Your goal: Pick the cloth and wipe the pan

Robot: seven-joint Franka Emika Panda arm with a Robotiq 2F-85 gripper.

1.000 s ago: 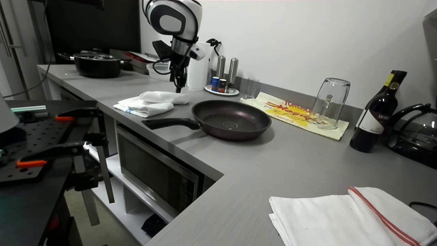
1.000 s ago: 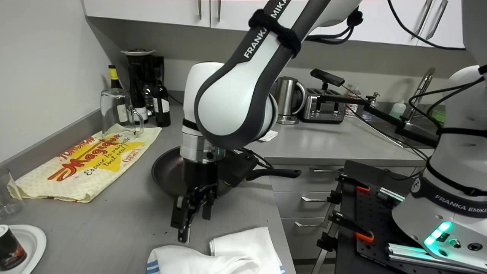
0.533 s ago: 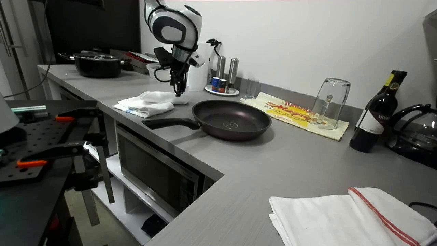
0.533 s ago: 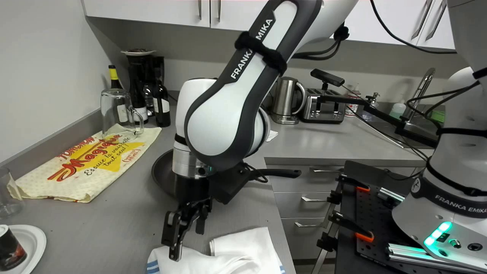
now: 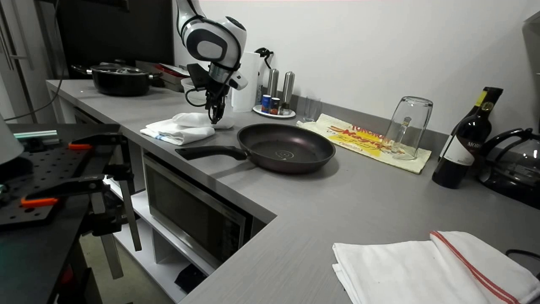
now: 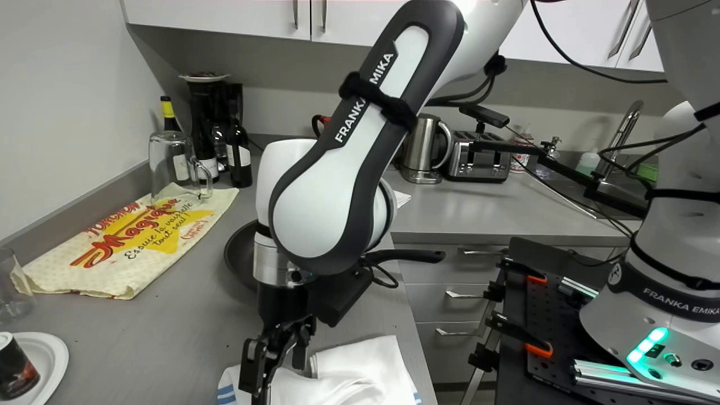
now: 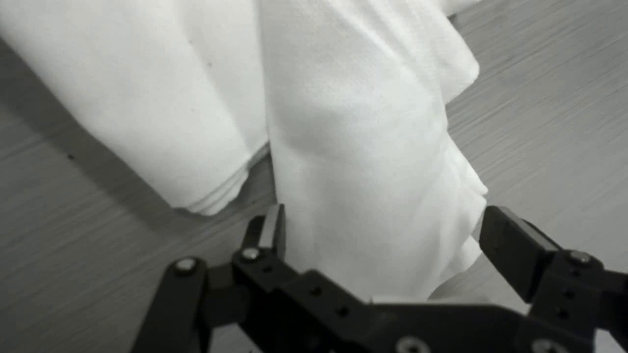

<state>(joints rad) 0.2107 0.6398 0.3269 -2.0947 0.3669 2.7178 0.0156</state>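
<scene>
Hangs low with the gripper [image 7: 385, 220] spread wide, astride a fold of the white, blue-striped cloth [image 7: 353, 137]. Impossible to tell of any touch between fingertips [image 7: 520, 250] and cloth. Lets gray counter [image 7: 549, 113] show to both sides of that fold, with a narrow wedge between it and the flap at left in the wrist view. Has the cloth lying in folds by the counter's front edge, near the pan [image 5: 291, 147], with a strip of counter between the two. Points the pan's handle [image 5: 211, 153] out to that same edge. Leaves a broad stretch of counter beyond the pan, toward a red-striped towel [image 5: 422, 270].

Shows a fine grain and turns a corner, above a microwave [image 5: 192, 204] on one leg and drawers [image 6: 450, 298] on the next. Backs onto a white wall [image 5: 358, 50], with white cupboards [image 6: 225, 11] over the drawer side. Faces a dark table [image 5: 33, 257] with orange-tipped clamps [image 5: 40, 202] and the robot base [image 6: 635, 304].

Hides much of the pan behind the arm [image 6: 332, 208] in an exterior view. Has, along the wall, a plate [image 6: 53, 360] of small canisters [image 5: 265, 103], two steel mills [image 5: 288, 88], a paper roll [image 5: 253, 95], and, beside the pan, a yellow printed towel [image 6: 112, 259] bearing a glass mug [image 5: 409, 126], then wine bottles [image 5: 460, 145]. Ends, farther off, at a lidded black pot [image 5: 122, 82], a kettle [image 6: 422, 149] and a toaster [image 6: 478, 160].
</scene>
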